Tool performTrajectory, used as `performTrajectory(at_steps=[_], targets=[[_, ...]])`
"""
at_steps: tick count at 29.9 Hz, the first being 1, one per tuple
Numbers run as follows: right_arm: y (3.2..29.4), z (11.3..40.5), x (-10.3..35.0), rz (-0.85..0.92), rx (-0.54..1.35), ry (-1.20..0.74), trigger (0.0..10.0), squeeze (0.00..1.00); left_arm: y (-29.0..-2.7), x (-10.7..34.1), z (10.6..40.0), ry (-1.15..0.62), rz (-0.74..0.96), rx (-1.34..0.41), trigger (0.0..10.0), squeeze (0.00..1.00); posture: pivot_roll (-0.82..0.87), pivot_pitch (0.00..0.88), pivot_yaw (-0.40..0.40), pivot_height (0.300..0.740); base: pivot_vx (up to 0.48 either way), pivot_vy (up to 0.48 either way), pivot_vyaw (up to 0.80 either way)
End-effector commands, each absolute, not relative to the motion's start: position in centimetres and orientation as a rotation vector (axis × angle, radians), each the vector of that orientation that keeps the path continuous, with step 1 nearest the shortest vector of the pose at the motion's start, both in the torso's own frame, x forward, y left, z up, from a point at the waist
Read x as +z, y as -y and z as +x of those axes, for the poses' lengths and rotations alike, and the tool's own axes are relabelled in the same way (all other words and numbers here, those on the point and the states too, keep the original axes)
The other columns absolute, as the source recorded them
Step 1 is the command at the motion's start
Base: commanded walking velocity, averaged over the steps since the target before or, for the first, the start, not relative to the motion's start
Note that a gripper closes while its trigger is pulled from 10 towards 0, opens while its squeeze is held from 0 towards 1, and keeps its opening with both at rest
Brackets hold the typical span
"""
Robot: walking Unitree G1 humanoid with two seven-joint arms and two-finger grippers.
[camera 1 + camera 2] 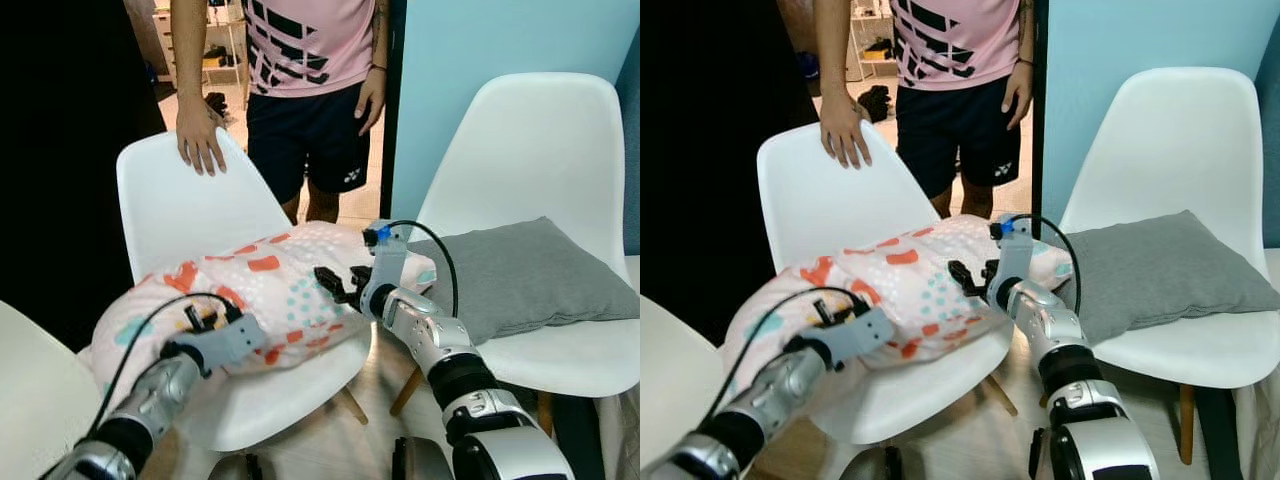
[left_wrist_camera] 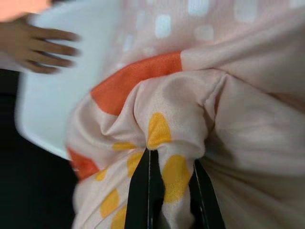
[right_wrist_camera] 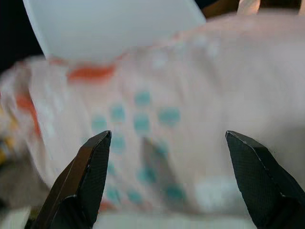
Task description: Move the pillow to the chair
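- Eye views: the pillow (image 1: 260, 290) lay on the near chair (image 1: 185, 205), a person's hand (image 1: 200, 140) on its back
- Left wrist: the left gripper (image 2: 169, 191) pinched a pillow fold; better to let go only once the pillow sat square
- Right wrist: the right gripper (image 3: 167, 176) was spread wide, holding nothing, near the pillow

Grey cushion (image 1: 520, 275) on seat of right-hand white chair (image 1: 540, 120). Person in pink shirt (image 1: 305, 40), dark shorts (image 1: 310, 135), standing behind. Blue wall (image 1: 480, 40) beyond.
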State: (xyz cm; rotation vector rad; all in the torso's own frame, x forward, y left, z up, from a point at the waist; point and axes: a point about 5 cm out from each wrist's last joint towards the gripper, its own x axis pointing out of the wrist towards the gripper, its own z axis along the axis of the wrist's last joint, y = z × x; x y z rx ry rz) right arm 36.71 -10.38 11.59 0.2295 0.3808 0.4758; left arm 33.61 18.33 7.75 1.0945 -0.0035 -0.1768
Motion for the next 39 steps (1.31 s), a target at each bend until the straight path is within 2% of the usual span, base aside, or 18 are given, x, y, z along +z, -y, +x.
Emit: performTrajectory(at_steps=[1, 5, 8, 11, 12, 13, 14, 17, 21, 22, 26, 27, 29, 30, 31, 35, 37, 39], targets=[[9.5, 36.5, 11.3, 0.2, 0.514, -0.415, 10.0, 0.0, -18.2, 9.9, 34.5, 0.106, 1.102, -0.136, 10.0, 0.0, 0.0, 0.0, 0.053, 0.576, 0.0, 0.0, 0.0], [9.1, 36.2, 10.8, 0.169, 0.542, -0.443, 10.0, 0.0, -17.3, 10.9, 34.7, 0.184, 1.076, -0.128, 10.0, 0.0, 0.0, 0.0, 0.054, 0.576, 0.0, 0.0, 0.0], [8.9, 36.0, 10.6, 0.156, 0.555, -0.457, 10.0, 0.0, -16.7, 10.5, 34.6, 0.178, 1.055, -0.15, 10.0, 0.0, 0.0, 0.0, 0.054, 0.576, 0.0, 0.0, 0.0], [8.6, 35.6, 9.9, 0.116, 0.582, -0.498, 10.0, 0.0, -14.8, 6.1, 32.7, 0.025, 1.024, -0.326, 10.0, 0.0, -0.01, 0.0, 0.056, 0.576, 0.0, 0.0, 0.0], [8.6, 35.6, 9.9, 0.107, 0.587, -0.503, 10.0, 0.0, -14.7, 4.4, 31.8, -0.062, 1.014, -0.373, 10.0, 0.35, -0.01, 0.0, 0.054, 0.576, 0.0, 0.0, 0.0], [8.6, 35.6, 9.9, 0.107, 0.587, -0.503, 10.0, 0.0, -14.7, 4.4, 31.8, -0.062, 1.014, -0.373, 10.0, 0.35, -0.01, 0.0, 0.054, 0.576, 0.0, 0.0, 0.0], [8.6, 35.5, 9.8, 0.104, 0.589, -0.504, 10.0, 0.0, -14.9, 3.3, 31.2, -0.134, 0.986, -0.397, 10.0, 1.0, -0.01, 0.0, 0.055, 0.576, 0.0, 0.0, 0.0], [8.8, 35.6, 10.0, 0.103, 0.582, -0.495, 10.0, 0.0, -15.5, 2.3, 30.6, -0.237, 0.928, -0.425, 10.0, 1.0, -0.01, 0.0, 0.055, 0.576, 0.0, 0.0, 0.0], [9.1, 35.8, 10.3, 0.115, 0.575, -0.481, 10.0, 0.0, -16.5, 5.8, 31.9, -0.204, 0.851, -0.494, 10.0, 1.0, -0.01, 0.0, 0.056, 0.576, 0.0, 0.0, 0.0], [9.1, 35.8, 10.3, 0.115, 0.575, -0.481, 10.0, 0.0, -16.5, 5.8, 31.9, -0.204, 0.851, -0.494, 10.0, 1.0, -0.01, 0.0, 0.056, 0.576, 0.0, 0.0, 0.0], [8.8, 35.7, 10.1, 0.116, 0.582, -0.484, 10.0, 0.0, -17.5, 10.0, 31.2, -0.237, 0.947, -0.709, 10.0, 1.0, 0.0, 0.0, 0.055, 0.576, 0.0, 0.0, 0.0], [8.8, 35.7, 10.1, 0.116, 0.582, -0.484, 10.0, 0.0, -17.5, 10.0, 31.2, -0.237, 0.947, -0.709, 10.0, 1.0, 0.0, 0.0, 0.055, 0.576, 0.0, 0.0, 0.0], [8.4, 35.6, 10.2, 0.121, 0.604, -0.473, 10.0, 0.0, -17.8, 14.6, 29.3, -0.247, 0.971, -0.855, 10.0, 1.0, 0.01, 0.0, 0.058, 0.576, 0.0, 0.0, 0.0], [8.4, 35.6, 10.2, 0.121, 0.604, -0.473, 10.0, 0.0, -17.8, 14.6, 29.3, -0.247, 0.971, -0.855, 10.0, 1.0, 0.01, 0.0, 0.058, 0.576, 0.0, 0.0, 0.0], [8.3, 35.6, 10.2, 0.118, 0.603, -0.474, 10.0, 0.0, -17.9, 16.0, 27.9, -0.275, 0.977, -0.943, 10.0, 1.0, 0.01, 0.0, 0.063, 0.576, 0.0, 0.0, 0.0], [8.4, 35.6, 10.3, 0.127, 0.592, -0.468, 10.0, 0.0, -18.6, 16.8, 25.6, -0.347, 0.949, -1.067, 10.0, 1.0, 0.01, 0.0, 0.069, 0.576, 0.0, 0.0, 0.0], [8.6, 35.8, 10.7, 0.154, 0.588, -0.439, 10.0, 0.0, -18.6, 18.3, 24.9, -0.286, 0.866, -1.099, 10.0, 1.0, 0.01, 0.0, 0.069, 0.576, 0.0, 0.0, 0.0], [8.6, 35.8, 10.7, 0.154, 0.588, -0.439, 10.0, 0.0, -18.6, 18.3, 24.9, -0.286, 0.866, -1.099, 10.0, 1.0, 0.01, 0.0, 0.069, 0.576, 0.0, 0.0, 0.0]])
